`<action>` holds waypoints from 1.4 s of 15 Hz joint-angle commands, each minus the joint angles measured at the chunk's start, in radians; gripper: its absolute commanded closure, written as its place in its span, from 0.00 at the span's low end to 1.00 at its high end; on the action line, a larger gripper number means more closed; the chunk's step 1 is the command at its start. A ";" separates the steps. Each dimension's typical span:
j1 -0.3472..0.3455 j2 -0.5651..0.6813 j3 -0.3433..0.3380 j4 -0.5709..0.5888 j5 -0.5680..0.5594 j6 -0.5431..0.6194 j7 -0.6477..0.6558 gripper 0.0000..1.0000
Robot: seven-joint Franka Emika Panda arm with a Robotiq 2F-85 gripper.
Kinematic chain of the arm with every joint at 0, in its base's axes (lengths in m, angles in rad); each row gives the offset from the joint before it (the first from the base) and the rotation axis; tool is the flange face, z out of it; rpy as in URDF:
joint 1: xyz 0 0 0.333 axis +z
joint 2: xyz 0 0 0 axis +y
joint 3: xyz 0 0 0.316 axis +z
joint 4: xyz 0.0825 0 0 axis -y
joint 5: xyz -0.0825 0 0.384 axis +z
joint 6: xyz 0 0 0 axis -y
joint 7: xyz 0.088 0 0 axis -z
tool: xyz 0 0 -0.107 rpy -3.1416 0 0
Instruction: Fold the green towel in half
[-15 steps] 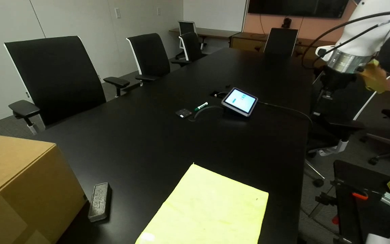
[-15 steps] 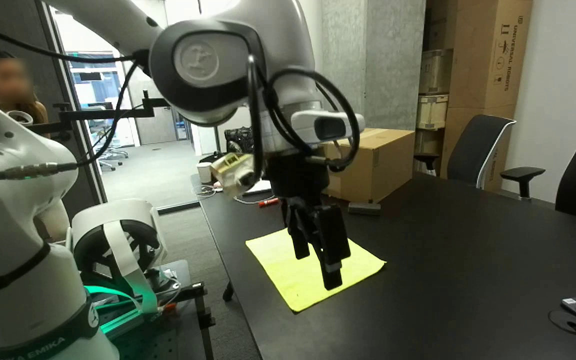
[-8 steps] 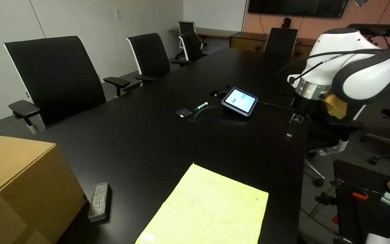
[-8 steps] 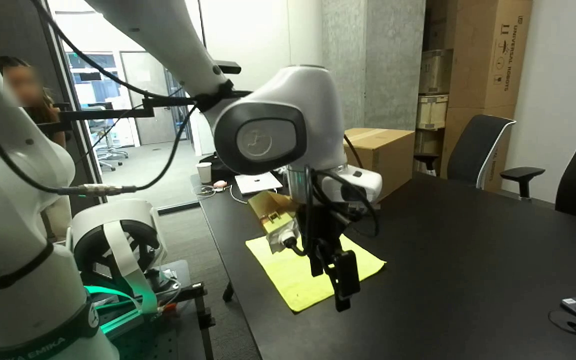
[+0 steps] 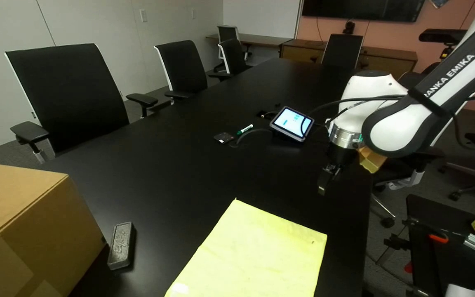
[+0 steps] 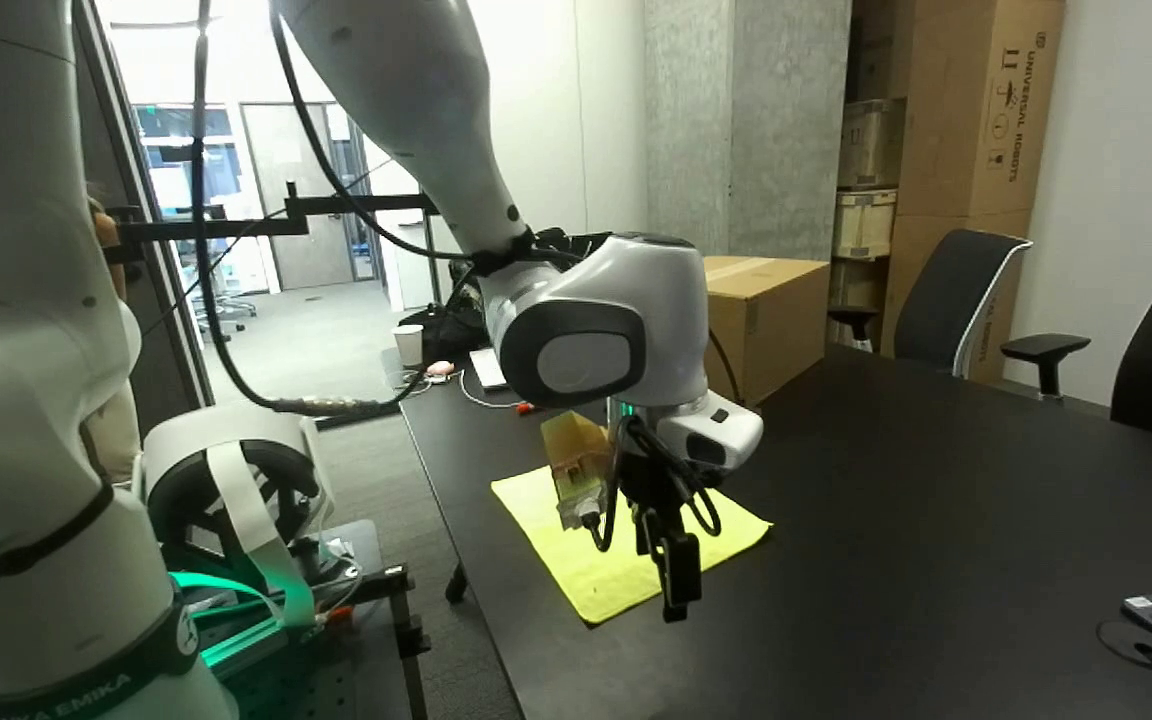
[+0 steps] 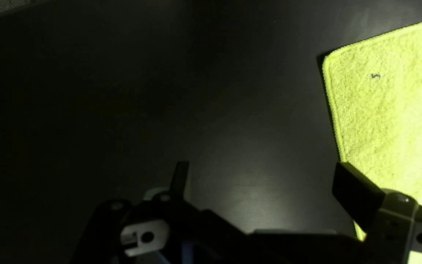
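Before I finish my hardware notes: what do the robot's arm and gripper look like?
The arm is white and rounded, with a black-ringed joint cap and a black strip showing "RANKA EMIKA" in white. Black cables loop along it. Near its end are a silver ring and a yellow-orange housing. The gripper is black, with two blunt fingers.

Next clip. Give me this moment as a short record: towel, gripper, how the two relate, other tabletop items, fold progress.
object: green towel, spread flat on the black table, no fold visible
grasp: gripper open, nothing held
relation: gripper over the table beside one towel edge; in the wrist view one of the fingers hides part of that edge
tabletop: cardboard box, dark gray block beside it, touch panel with lit screen, green-capped marker
progress: fold not yet made
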 commanded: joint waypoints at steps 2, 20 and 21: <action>-0.014 0.125 0.049 0.073 0.119 0.061 -0.013 0.00; -0.010 0.346 0.131 0.157 0.169 0.130 0.000 0.00; -0.010 0.349 0.132 0.157 0.169 0.130 0.000 0.00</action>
